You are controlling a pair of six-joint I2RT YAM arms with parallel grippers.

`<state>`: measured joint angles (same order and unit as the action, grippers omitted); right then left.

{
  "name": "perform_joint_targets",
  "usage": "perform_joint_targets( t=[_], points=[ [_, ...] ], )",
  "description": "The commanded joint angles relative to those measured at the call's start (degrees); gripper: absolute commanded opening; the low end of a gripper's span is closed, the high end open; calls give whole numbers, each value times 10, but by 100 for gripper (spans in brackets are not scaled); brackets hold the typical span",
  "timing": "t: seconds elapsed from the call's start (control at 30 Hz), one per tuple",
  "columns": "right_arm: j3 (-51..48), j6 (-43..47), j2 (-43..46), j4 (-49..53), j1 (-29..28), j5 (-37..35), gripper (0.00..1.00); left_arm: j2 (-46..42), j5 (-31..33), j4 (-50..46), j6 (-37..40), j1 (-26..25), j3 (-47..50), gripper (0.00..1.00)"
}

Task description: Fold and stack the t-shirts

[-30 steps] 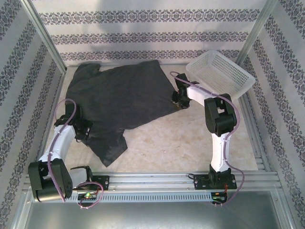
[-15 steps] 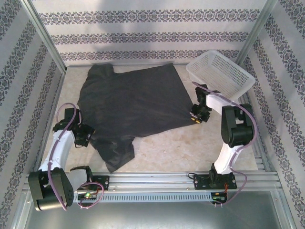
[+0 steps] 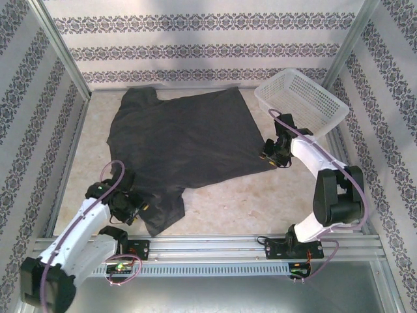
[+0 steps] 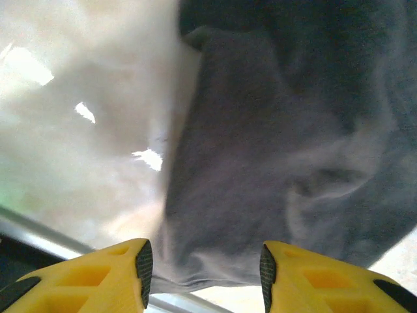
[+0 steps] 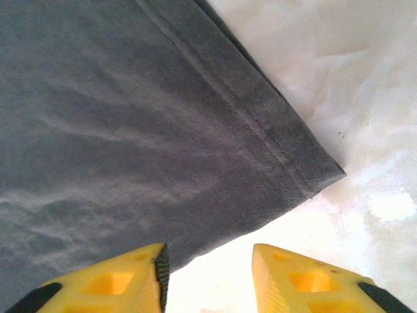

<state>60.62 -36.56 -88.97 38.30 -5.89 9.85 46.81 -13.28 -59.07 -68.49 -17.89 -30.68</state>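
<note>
Lying spread mostly flat, the dark charcoal t-shirt (image 3: 179, 140) covers the middle and far left of the beige table (image 3: 260, 195), with one rumpled part trailing toward the near-left edge. The left gripper (image 3: 133, 207) sits over that rumpled part; in its wrist view the yellow fingers (image 4: 117, 274) stand apart with wrinkled cloth showing in the gap, nothing pinched. The right gripper (image 3: 270, 156) hovers at the shirt's right hem corner (image 5: 326, 173), jaws spread and holding nothing. A white mesh basket (image 3: 273, 107) sits at the far right, just beyond the right gripper.
</note>
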Motion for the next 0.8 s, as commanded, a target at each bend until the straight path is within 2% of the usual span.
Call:
perform_joint_targets(
  t=[0.0, 0.17, 0.33, 0.4, 0.57, 0.63, 0.77],
  points=[
    [-6, 21, 31, -1, -3, 11, 41, -20, -9, -46, -117, -107, 31, 49],
    [-24, 19, 40, 0, -4, 19, 42, 66, -12, 73, -161, -194, 43, 49],
    [-36, 19, 52, 4, -4, 16, 42, 190, -2, 155, -157, -219, 28, 44],
    [-39, 20, 56, 5, -4, 17, 42, 214, 16, 164, -156, -219, 21, 36],
    [-53, 12, 73, 4, -4, 12, 42, 192, 84, 94, -155, -218, 5, 2],
    [-61, 1, 79, 3, -1, 9, 41, 151, 112, 38, -168, -218, 3, 0],
    [-91, -38, 99, 3, 2, -23, 40, 29, 188, -142, -218, -217, -22, 0]
  ],
)
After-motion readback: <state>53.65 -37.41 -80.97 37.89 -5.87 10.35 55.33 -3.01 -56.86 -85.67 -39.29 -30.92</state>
